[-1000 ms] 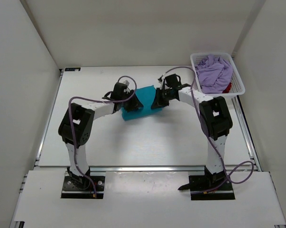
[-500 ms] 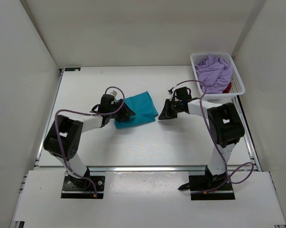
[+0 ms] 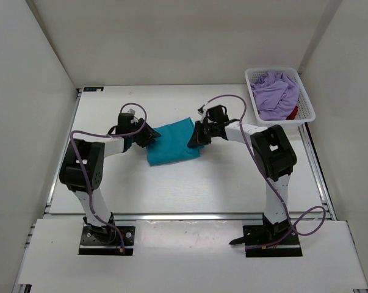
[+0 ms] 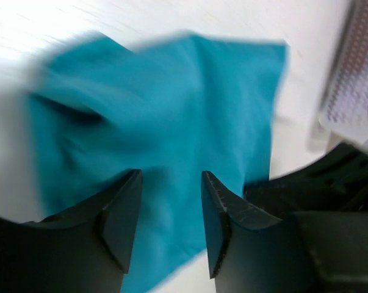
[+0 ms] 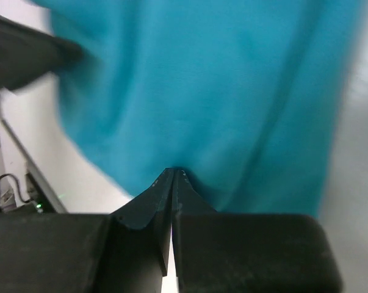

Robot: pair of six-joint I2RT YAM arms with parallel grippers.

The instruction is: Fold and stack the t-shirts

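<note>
Top external view has the teal shirt (image 3: 173, 141) lying folded on the desk (image 3: 190, 183), between my two hands. My left hand (image 3: 148, 137) is at its left edge and my right hand (image 3: 194, 135) at its right edge. From up there I cannot tell how either hand's fingers stand. That view shows the white basket (image 3: 308, 105) at the far right corner, with the lavender shirt (image 3: 274, 91) heaped in it. The red shirt (image 3: 292, 113) peeks out at its near right side, well apart from the teal one.

Left wrist view settles my left hand (image 4: 170, 177): the fingers are apart, holding nothing, with the teal shirt (image 4: 159, 104) spread just beyond them. A blurred bit of basket mesh (image 4: 354, 67) shows at the right edge.

Right wrist view settles my right hand (image 5: 173, 174): the fingers are pressed together, their tips against the near edge of the teal shirt (image 5: 208, 85). I cannot tell whether any cloth is caught between them. The cloth fills most of that view, with folds running away from the tips.
</note>
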